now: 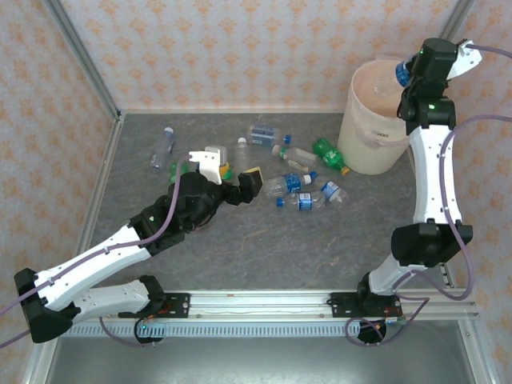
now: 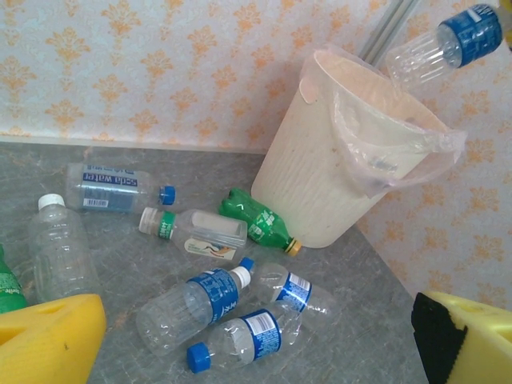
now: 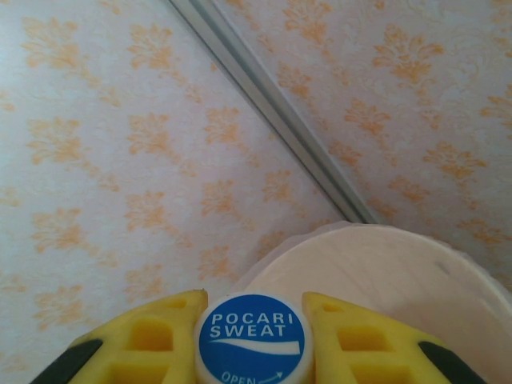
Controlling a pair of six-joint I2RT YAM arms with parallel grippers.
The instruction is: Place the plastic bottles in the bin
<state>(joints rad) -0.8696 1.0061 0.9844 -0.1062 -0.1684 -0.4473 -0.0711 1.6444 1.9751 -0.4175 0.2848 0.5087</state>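
the left claw (image 1: 234, 170) hovers high over the grey, marbled tabletop (image 1: 264, 248), left of its middle, its 2 yellow fingers (image 2: 48, 340) spread wide with nothing between them. just beyond it, toward the middle, lie the loose bottles (image 1: 300, 192), clear ribbed plastic with blue caps and labels. the left wrist view picks out what the overhead view blurs: a crumpled green bottle (image 2: 260, 220) with a yellow cap lying just beside the foot of the bin (image 2: 312, 168), and a thin clear liner (image 2: 432, 152) draped over the rim. the bin, round, cream and finely ribbed, stands by the far right corner of the tabletop. above its open top the right claw (image 1: 412, 70) is clamped on a clear bottle (image 3: 254, 340). the right wrist view reads the blue cap, "pocari sweat", squeezed between the yellow fingers.
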